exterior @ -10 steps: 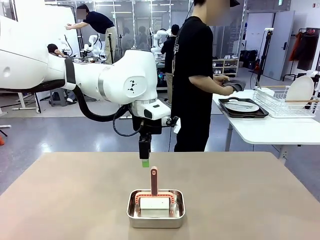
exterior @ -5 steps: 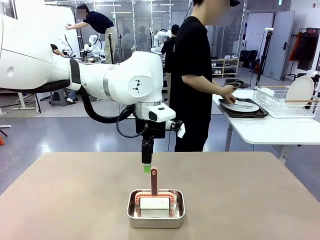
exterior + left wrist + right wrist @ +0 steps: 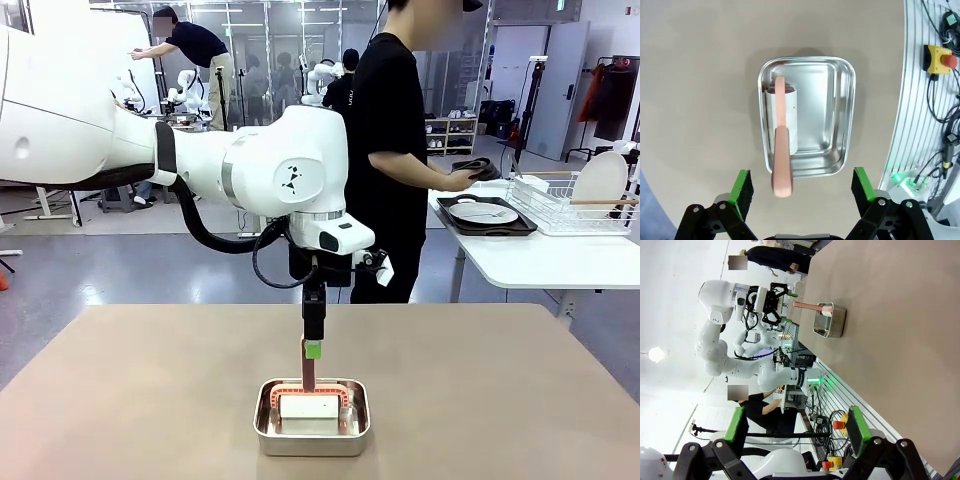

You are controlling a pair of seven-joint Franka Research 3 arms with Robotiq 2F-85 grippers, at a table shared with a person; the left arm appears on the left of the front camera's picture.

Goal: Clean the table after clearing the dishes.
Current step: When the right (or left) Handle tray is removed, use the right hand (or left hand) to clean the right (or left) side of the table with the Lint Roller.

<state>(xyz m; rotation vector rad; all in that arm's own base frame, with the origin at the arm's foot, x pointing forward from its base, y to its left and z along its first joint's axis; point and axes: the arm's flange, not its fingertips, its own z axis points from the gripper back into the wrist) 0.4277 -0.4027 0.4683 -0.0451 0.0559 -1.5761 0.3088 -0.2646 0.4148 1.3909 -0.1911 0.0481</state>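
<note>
— Where's the table (image 3: 150, 400) in all this?

— Right in front of us, tan top, its long side running left to right. Near the front edge, about midway along, sits a steel pan (image 3: 265, 432).

— Anything in the pan?

— A roller (image 3: 310, 407), white drum lying flat on the bottom. Its pink handle (image 3: 308, 372) stands up out of the pan. From the left wrist camera the drum lies against one long wall of the pan (image 3: 845, 115), and the handle (image 3: 781, 160) reaches past the rim.

— And the arm over it?

— The left gripper (image 3: 314, 350) hangs straight down over the handle. The jaws are spread wide and hold nothing. The handle's end sits between the fingers, nearer one green pad (image 3: 744, 186), with a gap on each side.

— The other one?

— The right gripper (image 3: 796, 424) is spread wide too, empty, well away from the pan.

— The dishes?

— Off this table. A dark tray (image 3: 520, 228) lies on the white table (image 3: 540, 262) to the right, bearing a plate (image 3: 470, 214) with cutlery (image 3: 490, 211) on it.

— Beside it?

— A wire rack (image 3: 560, 205) with another plate on edge in it. The person stands there, a hand (image 3: 462, 180) just above the tray holding something dark; I can't tell what.
</note>
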